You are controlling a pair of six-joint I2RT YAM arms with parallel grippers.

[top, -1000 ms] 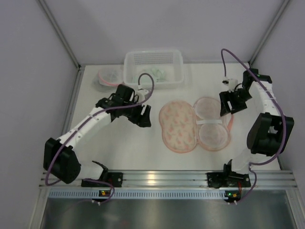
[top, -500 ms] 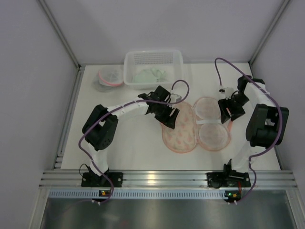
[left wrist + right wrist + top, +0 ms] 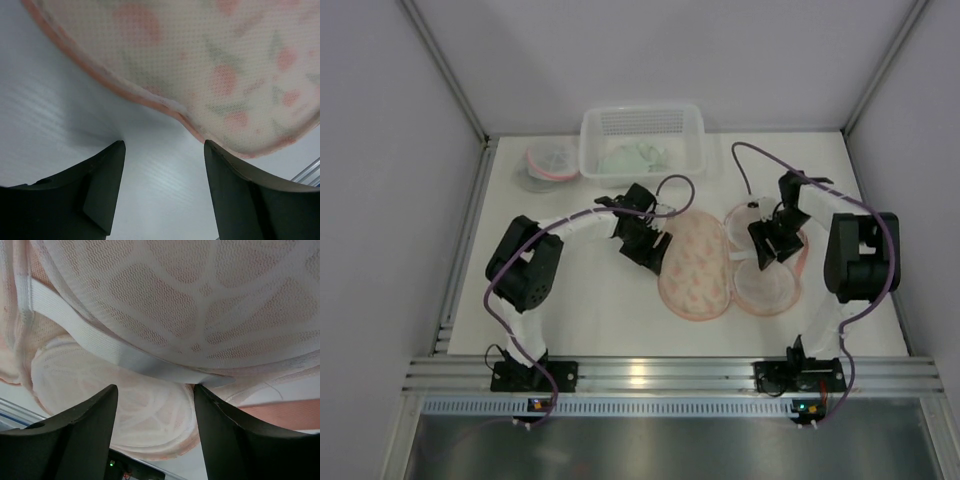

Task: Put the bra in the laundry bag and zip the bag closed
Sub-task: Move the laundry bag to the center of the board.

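Judged bra (image 3: 767,288) not yet seated in laundry bag (image 3: 760,225), right half. Saw printed flap (image 3: 695,275) lying open, unzipped. Found left gripper (image 3: 162,145) and right gripper (image 3: 155,387) spread apart, empty. Logged fold and zip as pending.

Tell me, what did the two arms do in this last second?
The left pincer came down by the floral half of the laundry bag; the right pincer moved in over its white mesh half. Both are open, holding nothing. Bag and basket stayed put.
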